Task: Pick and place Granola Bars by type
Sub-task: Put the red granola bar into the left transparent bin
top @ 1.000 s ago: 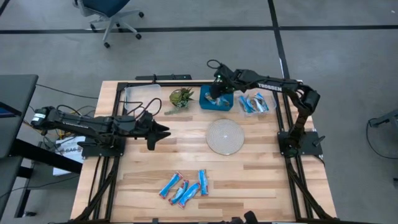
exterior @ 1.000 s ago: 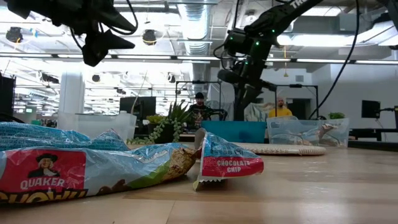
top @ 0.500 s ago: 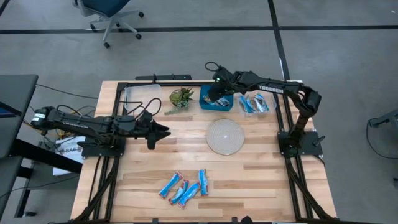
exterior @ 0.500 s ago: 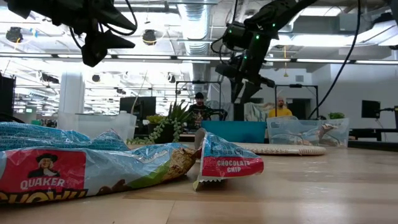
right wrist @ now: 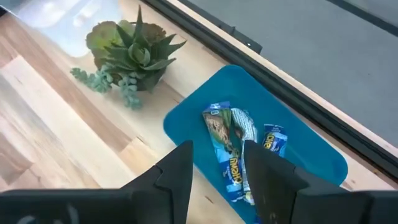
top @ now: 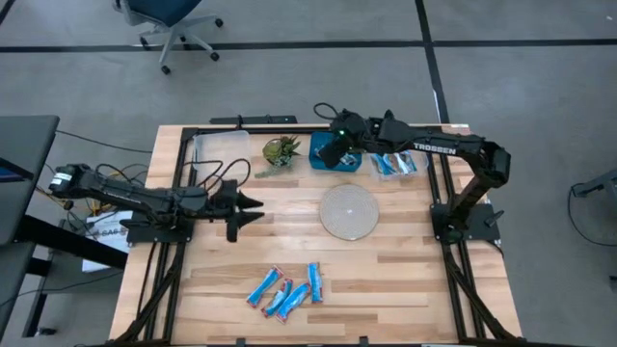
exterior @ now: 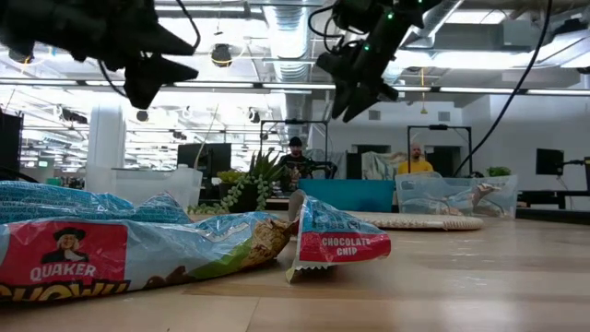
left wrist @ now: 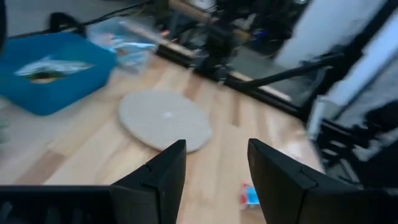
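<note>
Several blue-wrapped granola bars (top: pixel 284 289) lie flat on the wood near the table's near edge; in the low view they fill the foreground (exterior: pixel 318 242). More bars lie in the blue tray (top: pixel 349 162), seen in the right wrist view (right wrist: pixel 231 148), and in the clear bin (top: pixel 397 160) to its right. My right gripper (right wrist: pixel 217 177) hovers open above the blue tray's left part (top: pixel 328 149), holding nothing. My left gripper (top: pixel 253 204) hangs open over the table's left part, pointing right toward the pale disc (left wrist: pixel 165 118).
A green succulent (top: pixel 281 151) stands left of the blue tray, close to my right gripper. An empty clear bin (top: pixel 217 149) sits at the far left. The round pale disc (top: pixel 349 212) lies mid-table. Bare wood lies between the disc and the near bars. People show in the room beyond.
My right gripper has risen well above the blue tray and drifted slightly toward the table's left, tipping more level; it carries nothing away. The bars in the tray and on the table have stayed where they were.
</note>
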